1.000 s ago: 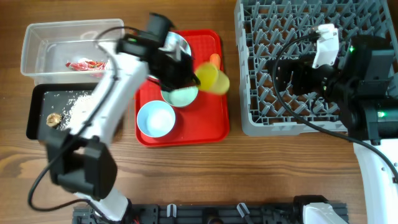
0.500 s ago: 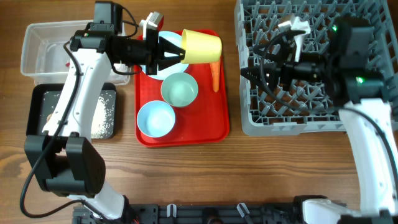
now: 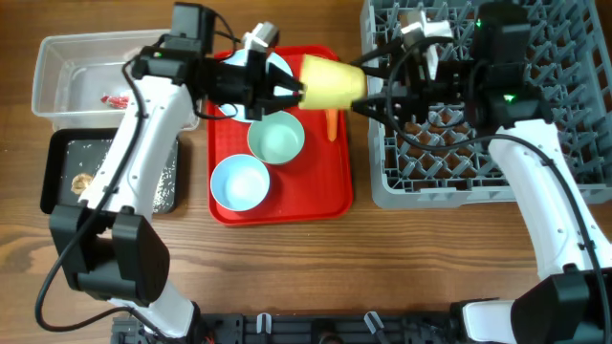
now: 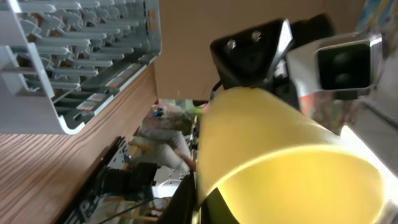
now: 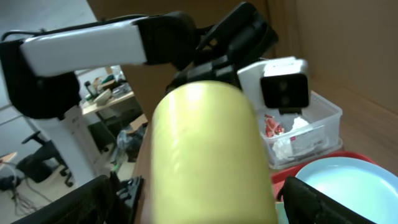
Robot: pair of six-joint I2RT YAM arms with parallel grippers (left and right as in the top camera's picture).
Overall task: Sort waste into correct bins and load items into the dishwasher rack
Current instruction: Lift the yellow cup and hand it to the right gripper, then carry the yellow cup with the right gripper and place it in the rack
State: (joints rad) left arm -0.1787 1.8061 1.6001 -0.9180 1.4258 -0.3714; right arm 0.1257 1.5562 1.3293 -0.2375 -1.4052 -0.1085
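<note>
Yellow cup (image 3: 335,81) moved rightward above wooden table (image 3: 287,268), left pincer (image 3: 298,93) gripping it, right pincer (image 3: 368,96) wide

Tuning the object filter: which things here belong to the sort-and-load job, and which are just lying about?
Job:
yellow cup, held in the left claw
mint bowl, blue bowl, plate
carrot, wrapper, rice, brown scrap
clear tub, black tray, grey rack

Just there:
red serving tray
wooden table
</note>
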